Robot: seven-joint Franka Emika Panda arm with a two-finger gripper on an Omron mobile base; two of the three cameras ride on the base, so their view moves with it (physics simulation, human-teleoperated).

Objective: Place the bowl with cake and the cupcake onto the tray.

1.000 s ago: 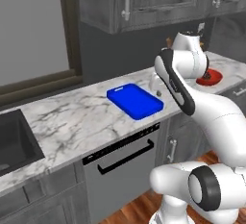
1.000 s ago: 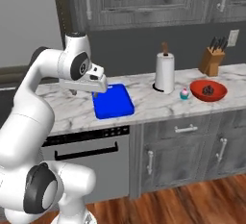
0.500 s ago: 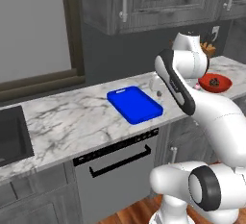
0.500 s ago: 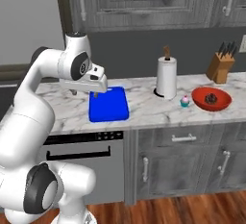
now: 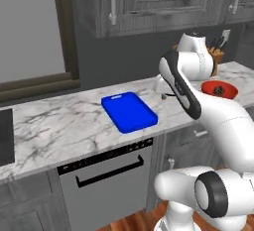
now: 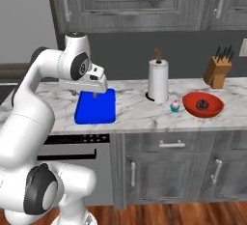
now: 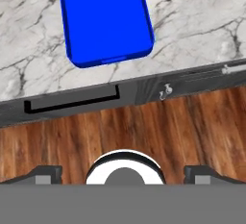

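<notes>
Tray [image 6: 95, 106] lies flat on the marble counter [image 6: 140, 113], above the dishwasher [image 5: 106, 185]; nothing on it; in the hand view the tray [image 7: 104, 18] sits at top with its slot handle toward the counter edge, wood floor [image 7: 125, 127] below; gripper [image 6: 95, 94] hangs over the floor, short of the tray, apart from it, holding nothing; fingers look wide apart in the right base view; in the hand view two dark tips [image 7: 45, 174] sit wide apart at the bottom corners, nothing between them; in the left base view the gripper [image 5: 163, 95] shows just right of the tray [image 5: 129, 111], half hidden by the arm; bowl [image 6: 203, 105] with the dark cake lump sits on the counter well right of the tray, near the knife block [image 6: 218, 70]; cupcake [image 6: 175, 105] stands just left of the bowl, apart from it, between bowl and paper towel roll [image 6: 157, 80]; roll stands upright between tray and cupcake; left base view shows the bowl [image 5: 219, 89] behind the arm, right of the tray; cabinets [image 6: 144, 2] above.
</notes>
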